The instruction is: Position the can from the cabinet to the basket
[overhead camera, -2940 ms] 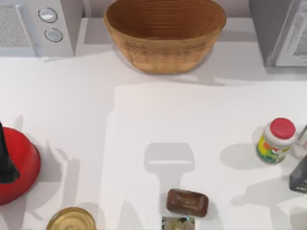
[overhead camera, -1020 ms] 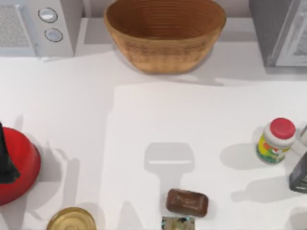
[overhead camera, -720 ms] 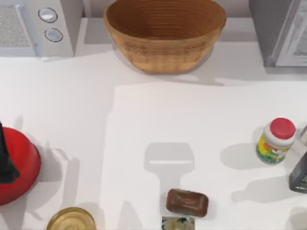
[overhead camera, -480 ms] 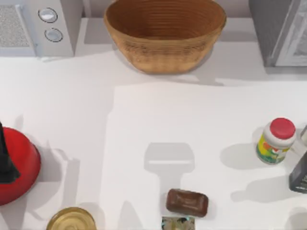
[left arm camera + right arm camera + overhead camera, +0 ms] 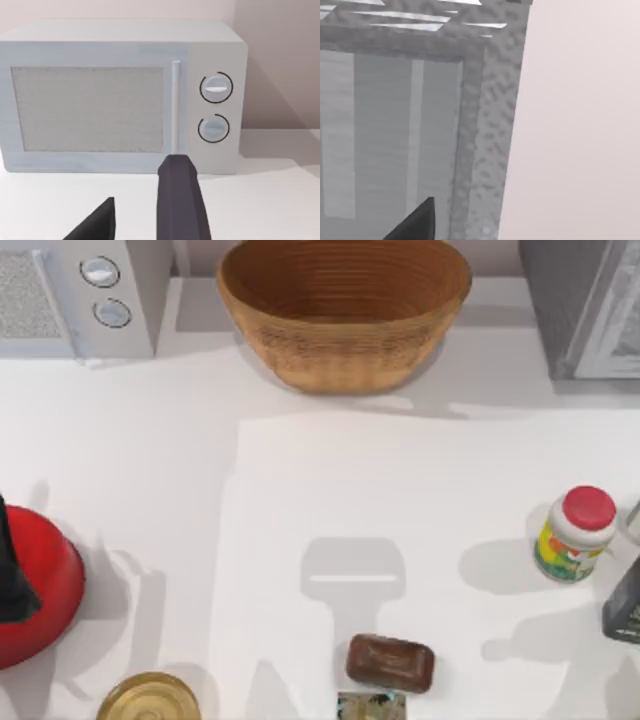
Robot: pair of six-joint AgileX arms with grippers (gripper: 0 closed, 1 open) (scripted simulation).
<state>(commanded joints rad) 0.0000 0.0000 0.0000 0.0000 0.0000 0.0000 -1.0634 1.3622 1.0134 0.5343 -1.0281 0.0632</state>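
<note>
Facing the cabinet point(image 5: 490, 150), right claw state unclear; left claw point(image 5: 140, 215) open before the microwave point(image 5: 120, 95).

White two-knob microwave point(image 5: 125, 97) straight ahead of the left gripper — red-capped jar point(image 5: 574, 533), brown soap bar point(image 5: 390, 663) (lying flat), gold lid point(image 5: 149, 698) elsewhere.

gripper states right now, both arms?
Left gripper: open, holding nothing, facing the microwave.
Right gripper: cannot be told; it is up by the cabinet.
</note>
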